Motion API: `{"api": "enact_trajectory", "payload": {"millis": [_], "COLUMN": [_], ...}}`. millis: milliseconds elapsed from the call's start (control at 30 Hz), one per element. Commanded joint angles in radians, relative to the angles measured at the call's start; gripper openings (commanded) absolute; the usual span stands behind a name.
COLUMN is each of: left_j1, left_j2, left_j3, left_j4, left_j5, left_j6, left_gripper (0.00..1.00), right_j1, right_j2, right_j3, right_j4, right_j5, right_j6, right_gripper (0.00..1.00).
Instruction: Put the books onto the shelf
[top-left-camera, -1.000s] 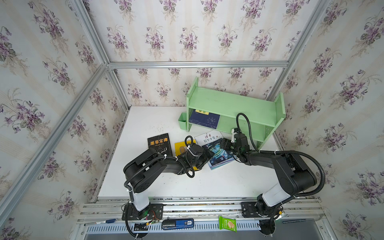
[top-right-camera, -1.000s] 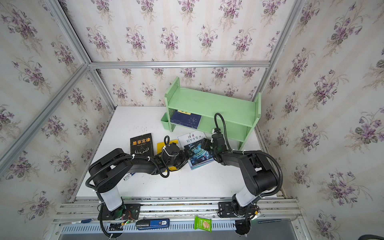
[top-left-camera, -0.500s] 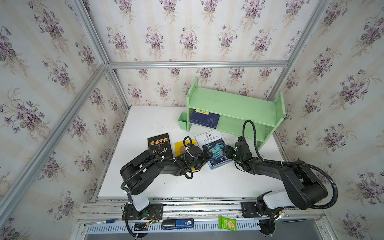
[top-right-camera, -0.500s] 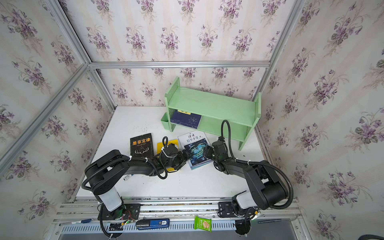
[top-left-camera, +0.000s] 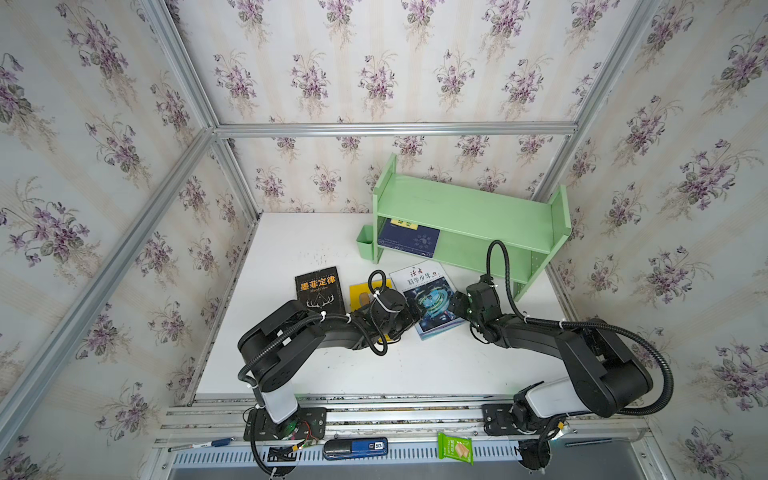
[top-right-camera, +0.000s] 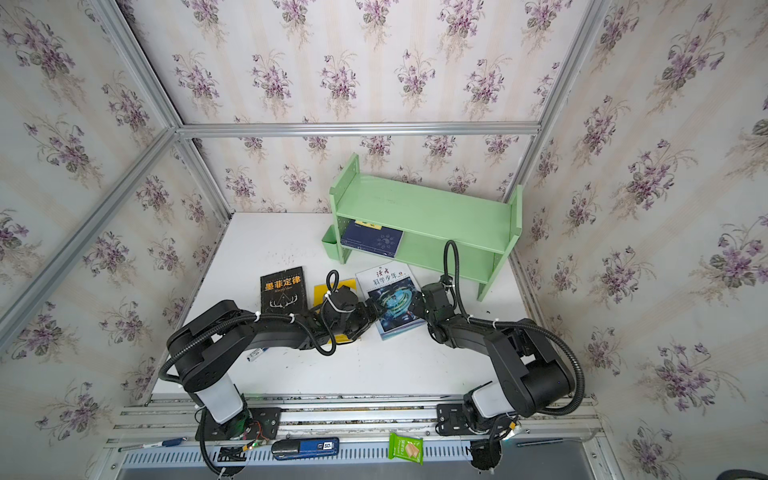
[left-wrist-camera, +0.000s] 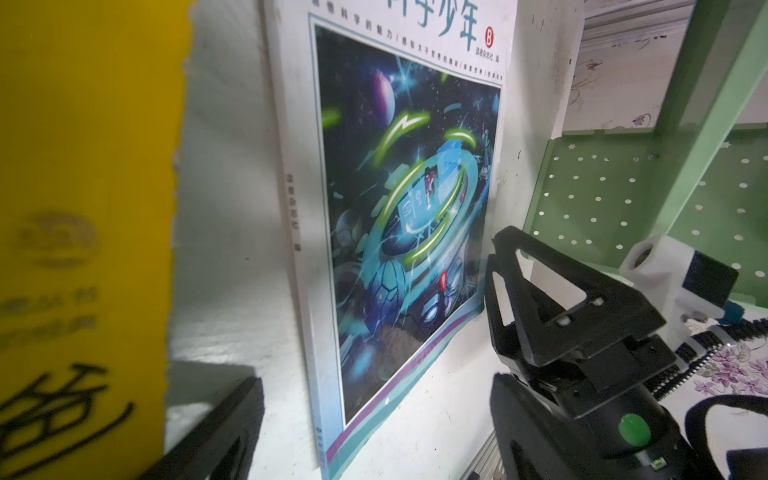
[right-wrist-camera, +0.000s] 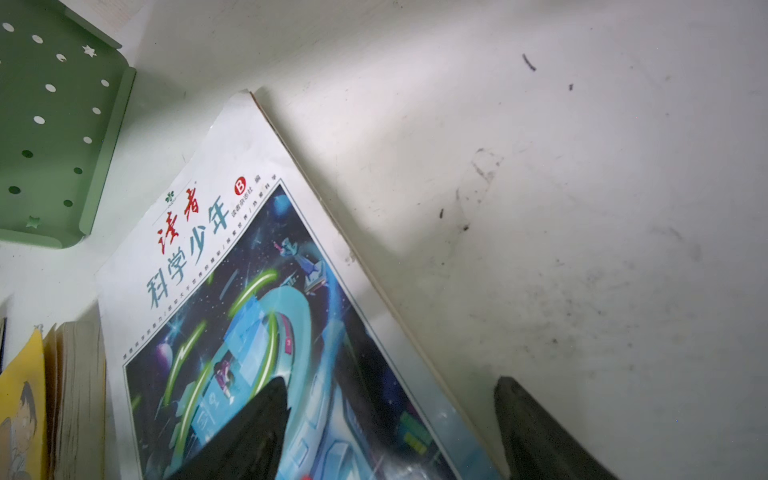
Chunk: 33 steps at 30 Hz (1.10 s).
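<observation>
— What's nearest us?

— A green snack packet (top-left-camera: 455, 448) lying on the front rail (top-left-camera: 415, 457). Past that, both arms reach in over the white table (top-left-camera: 291, 249) and meet at the big swirl book (top-left-camera: 428, 291), which lies flat there, cover up.

— Has either got hold of it?

— No. The right gripper (right-wrist-camera: 390, 382) has its fingers (right-wrist-camera: 249, 432) spread wide. One is over the cover and its partner over bare table, so the book's page edge runs between them. I can't tell whether the one over the cover is actually touching it.

— And the other side?

— The left gripper (top-left-camera: 413, 316) sits at the book's spine side, also spread wide and holding nothing. The left wrist view shows both fingers, one low over the table in the gap between the swirl book and the yellow book (left-wrist-camera: 83, 166).

— Where are the rest?

— The yellow book is partly hidden by the left arm. The black antler book (top-left-camera: 319, 289) lies flat just beside it, away from the swirl book. Farthest back stands the green shelf (top-left-camera: 469, 208), with a navy book (top-left-camera: 409, 240) lying flat on its lower tier at the end where the little cup (top-left-camera: 365, 246) hangs.
</observation>
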Motion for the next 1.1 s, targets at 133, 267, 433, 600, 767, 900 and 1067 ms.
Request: {"api": "enact_trajectory", "payload": {"millis": [133,267,433,600,767,900,1067], "left_j1": [0.003,0.004,0.006,0.014,0.032,0.036,0.036], "left_j2": [0.024,0.052,0.039,-0.031,-0.052,-0.032,-0.050], "left_j3": [0.025,0.051,0.008,-0.068,-0.074,-0.069,-0.055], "left_j4": [-0.166,-0.151,0.004,0.176,0.152,0.139,0.112], "left_j5": [-0.040,-0.011,0.031,0.023,0.020,0.035,0.044], "left_j6": [0.032,0.037,0.037,0.048,0.063,0.053,0.075], "left_gripper": [0.89,0.88,0.86,0.72,0.43,0.26,0.18], "right_j1": [0.036,0.073,0.102,0.103,0.103,0.103,0.102], "right_j2": [0.045,0.066,0.109,0.128,0.117,0.088,0.001], "right_j3": [0.037,0.034,0.022,0.024,0.034,0.034,0.036], "right_j4": [-0.167,-0.173,-0.152,-0.138,-0.150,-0.163,-0.200], "right_j5": [-0.121,-0.158,-0.184,-0.198,-0.199,-0.196,-0.190], "right_j6": [0.049,0.083,0.107,0.108,0.103,0.103,0.102], "right_gripper": [0.78,0.75,0.73,0.72,0.72,0.73,0.74]}}
